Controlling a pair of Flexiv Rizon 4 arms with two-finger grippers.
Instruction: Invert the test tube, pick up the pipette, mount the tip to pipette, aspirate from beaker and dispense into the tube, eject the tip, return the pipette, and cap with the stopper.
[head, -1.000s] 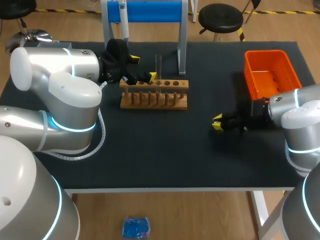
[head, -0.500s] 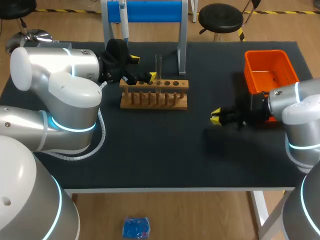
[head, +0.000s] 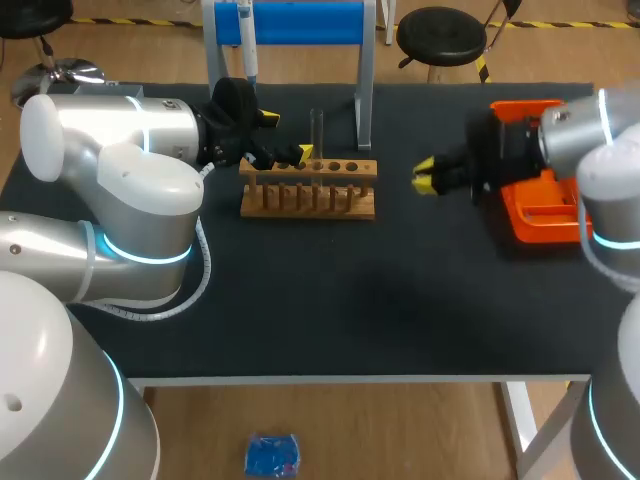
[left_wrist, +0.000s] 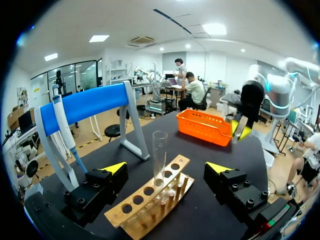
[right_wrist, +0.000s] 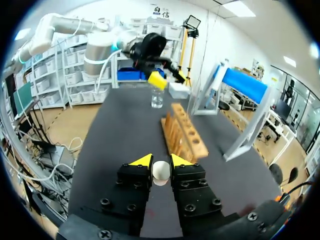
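From above, the left arm (head: 110, 170) is held well above the desk (head: 330, 300), its left jaws at the wooden rack (head: 308, 188). The right jaws hover above bare desk beside the rack's other end.

Left wrist: the upright test tube (left_wrist: 159, 155) stands untouched between the wide-open left jaws.

Right wrist: the right jaws clamp a white stopper (right_wrist: 160, 170), with the rack ahead.

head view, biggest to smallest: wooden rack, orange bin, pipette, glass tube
1. The orange bin, though the right arm hides part of it.
2. The wooden rack.
3. The pipette, though the picture's edge cuts it off.
4. The glass tube.
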